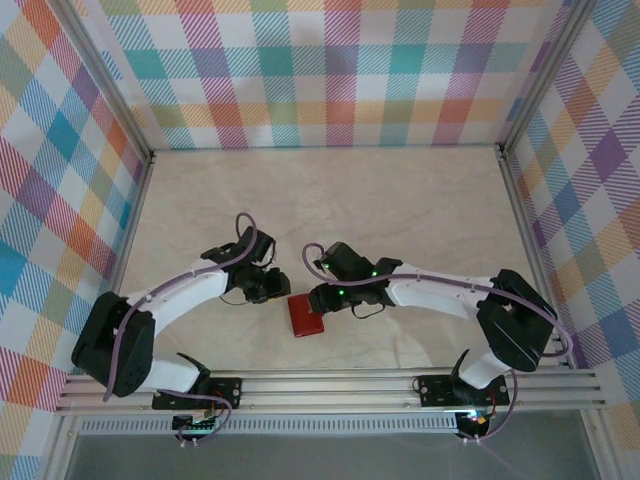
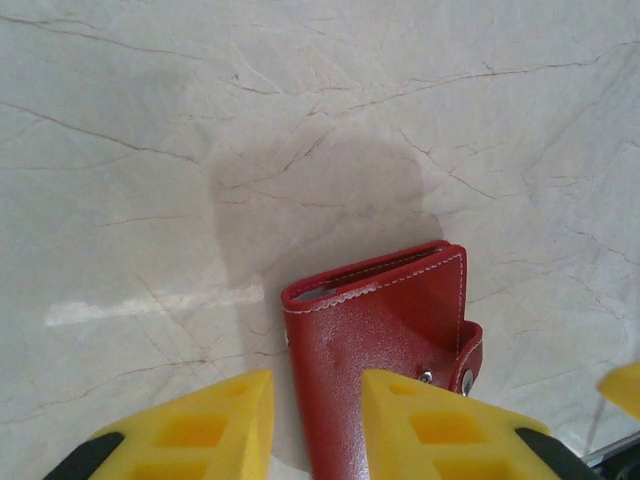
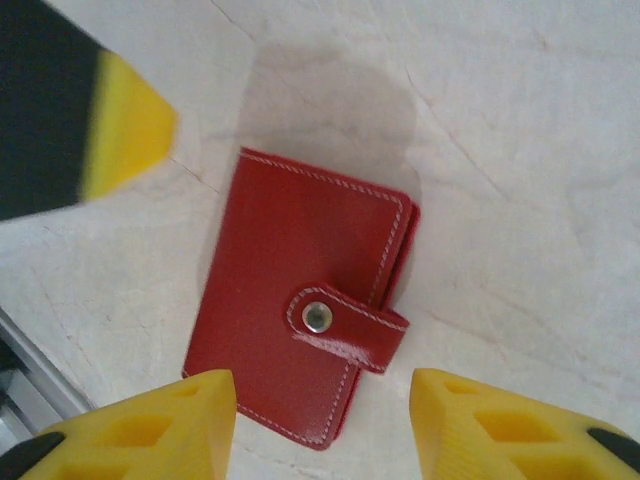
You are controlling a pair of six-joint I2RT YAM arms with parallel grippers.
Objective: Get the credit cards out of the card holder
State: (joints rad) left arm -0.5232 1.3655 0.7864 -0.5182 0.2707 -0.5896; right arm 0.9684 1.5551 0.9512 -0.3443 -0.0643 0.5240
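Card holder, red with white stitching, lies flat on the pale marbled bench, near its front edge and between the two arms. It is closed, but the metal snap on its tab is unfastened. The left tool is open with a small gap between its yellow fingers; one long edge of the holder lies in this gap, and I cannot tell if the fingers touch it. The right tool is open wide, its fingers standing on both sides of the holder's near corner and gripping nothing
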